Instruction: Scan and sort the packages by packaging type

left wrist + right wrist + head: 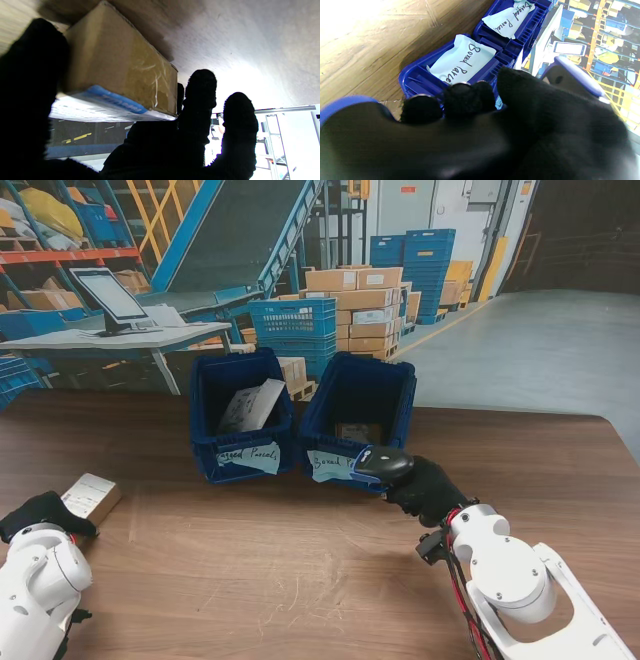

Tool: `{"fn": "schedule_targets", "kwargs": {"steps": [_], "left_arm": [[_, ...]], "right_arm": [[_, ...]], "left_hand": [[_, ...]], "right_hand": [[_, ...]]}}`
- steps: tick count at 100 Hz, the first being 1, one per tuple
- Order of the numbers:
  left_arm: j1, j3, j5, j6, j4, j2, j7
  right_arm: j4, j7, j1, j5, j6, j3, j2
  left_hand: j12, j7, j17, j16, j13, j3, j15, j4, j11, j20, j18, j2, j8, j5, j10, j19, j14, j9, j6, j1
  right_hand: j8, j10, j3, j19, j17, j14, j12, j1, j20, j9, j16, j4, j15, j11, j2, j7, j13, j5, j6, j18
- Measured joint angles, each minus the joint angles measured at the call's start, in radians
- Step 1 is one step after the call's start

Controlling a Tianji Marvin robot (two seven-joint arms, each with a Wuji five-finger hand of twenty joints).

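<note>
Left hand (40, 510) grips the box (92, 496) at lower left, unsorted; right hand (425, 488) holds the scanner (382, 464); both bins (242, 415) already hold parcels.

This is a warehouse: a conveyor (240, 225) slopes up at the back, cartons (362, 305) stand stacked on a pallet beside piled blue crates (420, 265), racking (60, 240) holds goods on the left, and a bare concrete floor (530, 340) runs off to the right.
</note>
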Motion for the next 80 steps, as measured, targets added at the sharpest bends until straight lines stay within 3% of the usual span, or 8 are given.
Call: {"fn": "schedule_targets", "kwargs": {"steps": [15, 36, 50, 66, 80], "left_arm": [[0.036, -0.014, 0.014, 0.0, -0.059, 0.0, -0.035], [0.075, -0.036, 0.01, 0.007, -0.129, -0.003, -0.034], [0.104, -0.054, -0.107, 0.033, -0.201, -0.017, -0.002], [0.15, -0.074, -0.107, 0.041, -0.295, -0.029, -0.032], [0.192, -0.093, -0.203, 0.02, -0.368, -0.037, -0.023]], "right_arm": [[0.0, -0.002, -0.002, 0.001, -0.001, 0.002, 0.0], [-0.003, -0.003, -0.005, 0.0, -0.005, 0.006, 0.0], [-0.006, -0.015, -0.007, -0.001, -0.006, 0.006, -0.001], [-0.009, -0.031, -0.008, 0.0, -0.007, 0.004, -0.003], [-0.015, -0.038, -0.008, -0.002, -0.009, 0.003, -0.004]], "left_hand": [[0.0, 0.0, 0.009, 0.006, 0.002, 0.0, 0.001, 0.0, 0.0, 0.01, 0.002, 0.0, -0.001, 0.001, 0.0, 0.011, 0.0, 0.0, 0.0, 0.0], [0.0, 0.0, 0.011, 0.012, 0.001, 0.0, 0.001, 0.0, 0.0, 0.011, 0.002, 0.0, -0.001, 0.001, 0.0, 0.013, 0.0, 0.0, -0.001, 0.0], [0.0, 0.0, 0.012, 0.022, 0.002, 0.0, 0.01, 0.0, 0.0, 0.012, 0.003, -0.001, -0.001, 0.001, 0.0, 0.024, 0.0, 0.0, -0.001, 0.0], [0.0, 0.0, 0.013, 0.024, 0.002, 0.0, 0.01, -0.001, 0.0, 0.013, 0.003, -0.001, -0.005, 0.008, 0.0, 0.024, 0.0, 0.004, -0.001, 0.0], [0.0, 0.0, 0.013, 0.024, 0.002, 0.0, 0.01, -0.011, 0.0, 0.014, 0.003, -0.002, -0.007, 0.01, 0.0, 0.024, 0.0, 0.009, -0.001, 0.0]], "right_hand": [[0.0, 0.0, 0.0, 0.0, 0.0, 0.0, 0.0, 0.0, 0.0, 0.0, 0.0, 0.0, 0.0, 0.0, 0.0, 0.0, 0.0, 0.0, 0.0, 0.0], [0.0, 0.0, 0.0, 0.0, 0.0, 0.0, 0.0, 0.0, 0.0, 0.0, 0.0, 0.0, 0.0, 0.0, 0.0, 0.0, 0.0, 0.0, 0.0, 0.0], [0.0, 0.0, 0.0, 0.0, 0.0, 0.0, 0.0, 0.0, 0.0, 0.0, 0.0, 0.0, 0.0, 0.0, 0.0, 0.0, 0.0, 0.0, 0.0, 0.0], [0.0, 0.0, 0.0, 0.0, 0.0, 0.0, 0.0, 0.0, 0.0, 0.0, 0.0, 0.0, 0.0, 0.0, 0.0, 0.0, 0.0, 0.0, 0.0, 0.0], [0.0, 0.0, 0.0, 0.0, 0.0, 0.0, 0.0, 0.0, 0.0, 0.0, 0.0, 0.0, 0.0, 0.0, 0.0, 0.0, 0.0, 0.0, 0.0, 0.0]]}}
